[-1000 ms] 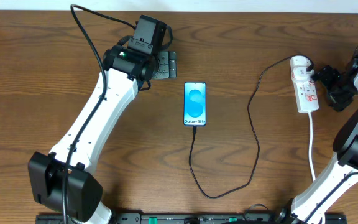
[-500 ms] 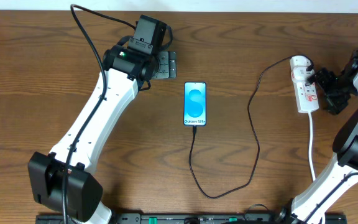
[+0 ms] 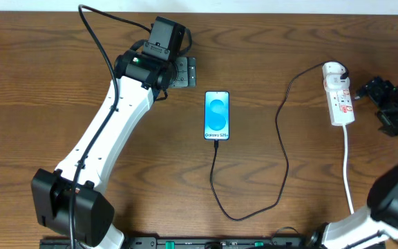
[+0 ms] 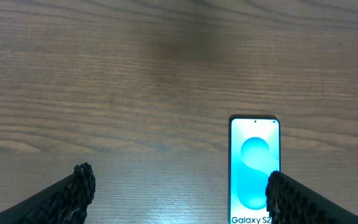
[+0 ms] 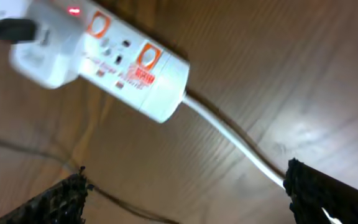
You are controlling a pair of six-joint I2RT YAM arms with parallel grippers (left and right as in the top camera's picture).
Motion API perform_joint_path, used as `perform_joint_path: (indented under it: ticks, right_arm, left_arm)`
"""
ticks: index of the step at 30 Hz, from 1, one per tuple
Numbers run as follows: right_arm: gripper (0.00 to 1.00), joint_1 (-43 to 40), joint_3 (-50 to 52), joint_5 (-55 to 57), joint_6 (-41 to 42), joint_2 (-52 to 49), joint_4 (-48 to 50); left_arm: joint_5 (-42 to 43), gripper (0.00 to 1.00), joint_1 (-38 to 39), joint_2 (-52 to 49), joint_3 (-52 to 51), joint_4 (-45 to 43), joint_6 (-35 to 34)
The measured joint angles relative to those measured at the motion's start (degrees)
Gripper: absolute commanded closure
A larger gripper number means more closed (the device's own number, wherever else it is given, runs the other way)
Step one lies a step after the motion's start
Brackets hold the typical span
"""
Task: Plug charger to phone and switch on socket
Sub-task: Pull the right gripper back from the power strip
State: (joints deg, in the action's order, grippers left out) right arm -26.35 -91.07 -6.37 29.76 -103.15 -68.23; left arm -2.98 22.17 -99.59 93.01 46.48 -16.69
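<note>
Ahead of my empty, wide-spread right gripper (image 3: 380,105), the socket (image 3: 340,97) looks light and slide-prone; I would grip across its narrow sides.

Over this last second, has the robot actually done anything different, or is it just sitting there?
The right gripper has drawn back from the socket, moving rightward, open and holding nothing. The left gripper, also open, the phone and the charger stayed where they were.
</note>
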Motion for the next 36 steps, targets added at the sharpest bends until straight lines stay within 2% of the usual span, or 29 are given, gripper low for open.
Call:
perform_joint_path:
  ticks: [3, 14, 19, 25, 36]
  right_arm:
    - [0.01, 1.3, 4.5, 0.2, 0.0, 6.4, 1.4]
    - [0.01, 11.1, 31.5, 0.2, 0.2, 35.4, 11.8]
    - [0.01, 14.8, 38.1, 0.1, 2.8, 46.1, 12.8]
    - [0.01, 15.1, 39.3, 0.0, 4.2, 51.4, 12.9]
    - [0.01, 15.1, 39.4, 0.0, 4.4, 51.5, 13.0]
  left_arm:
    - [0.0, 0.11, 0.0, 0.0, 0.0, 0.0, 0.0]
    - [0.0, 0.11, 0.0, 0.0, 0.0, 0.0, 0.0]
    - [0.0, 0.11, 0.0, 0.0, 0.0, 0.0, 0.0]
    - [-0.1, 0.11, 0.0, 0.0, 0.0, 0.0, 0.0]
    - [-0.2, 0.11, 0.0, 0.0, 0.0, 0.0, 0.0]
